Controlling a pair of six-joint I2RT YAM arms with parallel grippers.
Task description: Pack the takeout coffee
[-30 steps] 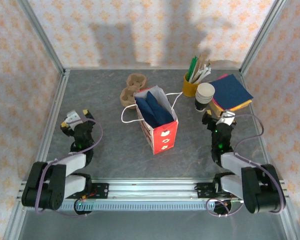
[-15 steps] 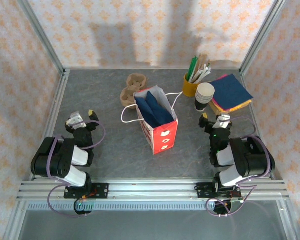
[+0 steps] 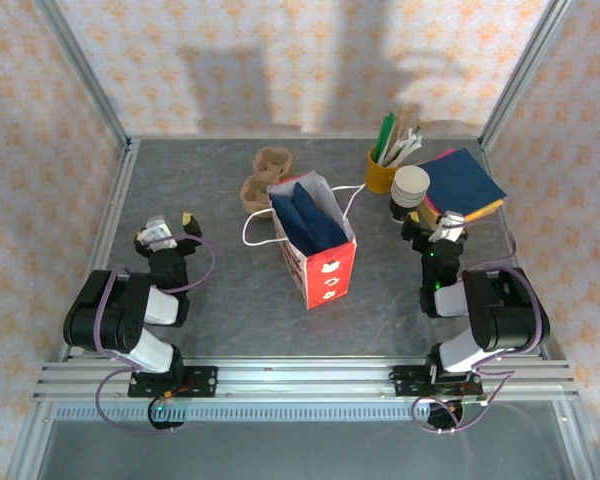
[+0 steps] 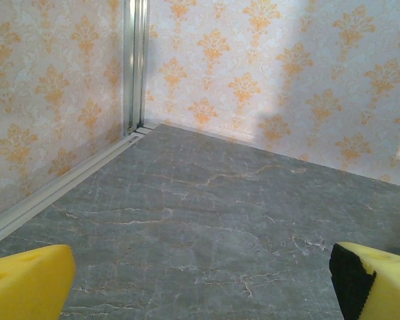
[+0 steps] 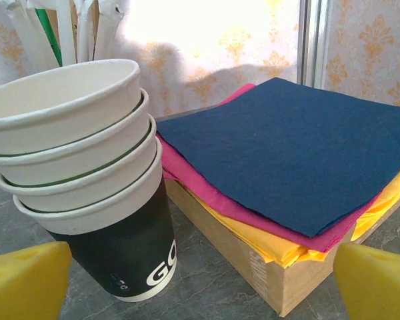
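Left gripper point(image 3: 166, 228): low over the grey marble-patterned table point(image 3: 230, 310) at the left side, jaws spread wide, nothing between them. In the left wrist view point(image 4: 200, 287) its yellow fingertips point(image 4: 27, 283) frame bare table surface and the patterned wall corner.

Centre rear: a brown moulded cup carrier point(image 3: 263, 175) lies flat on the table, just behind the bag.

Centre: a red-and-white paper bag point(image 3: 330, 275) stands upright with its top open. Dark blue napkins point(image 3: 308, 222) sit inside it, and the white cord handles hang outward.

Right rear: a yellow cup point(image 3: 380, 178) holds stirrers and wrapped straws point(image 5: 73, 30), green and white.

Task item: the stack of paper cups point(image 3: 410, 190) stands upright on the table, just beside and in front of the yellow cup and close against the napkin tray. The right wrist view point(image 5: 87, 180) shows four nested cups, white inside, the lowest one dark outside with white lettering. The stack is outside the bag, well to its right.

Right gripper point(image 3: 432, 226): directly in front of the stack, near it but apart, jaws fully spread and empty. In its own view point(image 5: 200, 283) the yellow fingertips point(image 5: 370, 283) frame both the stack's base and the near corner of the napkin tray.

Far right: dark blue, pink and yellow napkins point(image 3: 465, 185) lie stacked flat in a shallow cardboard tray point(image 5: 253, 267).
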